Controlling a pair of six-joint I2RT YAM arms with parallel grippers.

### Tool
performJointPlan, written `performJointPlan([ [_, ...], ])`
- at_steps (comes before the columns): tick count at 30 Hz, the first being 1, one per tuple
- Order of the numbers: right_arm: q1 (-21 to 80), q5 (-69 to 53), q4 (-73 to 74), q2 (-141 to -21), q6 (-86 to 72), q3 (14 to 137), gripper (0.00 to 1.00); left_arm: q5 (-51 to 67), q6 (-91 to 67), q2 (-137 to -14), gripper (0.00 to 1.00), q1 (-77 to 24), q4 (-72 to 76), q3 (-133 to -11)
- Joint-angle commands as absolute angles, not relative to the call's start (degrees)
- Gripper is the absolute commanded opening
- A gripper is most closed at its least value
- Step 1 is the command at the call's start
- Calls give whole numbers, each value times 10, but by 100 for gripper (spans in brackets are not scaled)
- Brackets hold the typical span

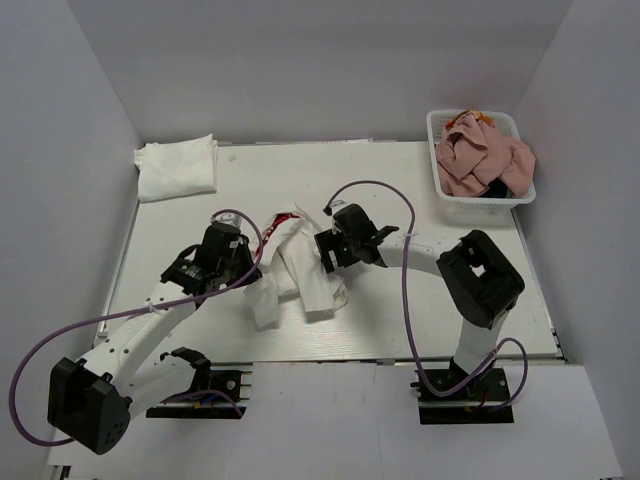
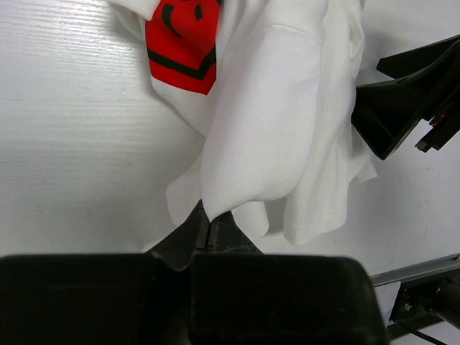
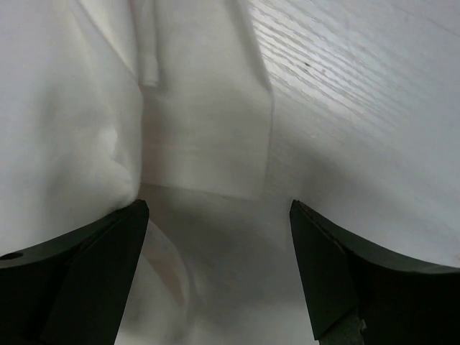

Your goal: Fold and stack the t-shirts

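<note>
One surface (image 1: 380, 180) carries everything. There are two arms, the left arm (image 1: 150, 320) and the right arm (image 1: 480, 275), and so two pairs of jaws. Between the left jaws and the right jaws lies one crumpled white shirt with a red print (image 1: 300, 270). Well beyond the left jaws sits one folded white bundle (image 1: 177, 167); how many shirts are in it cannot be told. Well beyond the right jaws is one white mesh basket (image 1: 480, 203), holding one pink shirt (image 1: 480, 160), one navy piece (image 1: 497, 187) and one scrap of orange (image 1: 480, 118). Two purple cables (image 1: 405, 250) run, one per arm.
</note>
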State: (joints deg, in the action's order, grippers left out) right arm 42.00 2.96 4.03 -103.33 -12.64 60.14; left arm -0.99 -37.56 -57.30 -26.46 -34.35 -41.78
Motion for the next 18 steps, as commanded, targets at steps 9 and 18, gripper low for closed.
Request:
performJointPlan([
  [9, 435, 66, -65, -1066, -133, 611, 0, -92, -402, -553, 0, -266, -383, -477],
  [18, 411, 306, -105, -817, -37, 621, 0, -353, -440, -574, 0, -261, -466, -677],
])
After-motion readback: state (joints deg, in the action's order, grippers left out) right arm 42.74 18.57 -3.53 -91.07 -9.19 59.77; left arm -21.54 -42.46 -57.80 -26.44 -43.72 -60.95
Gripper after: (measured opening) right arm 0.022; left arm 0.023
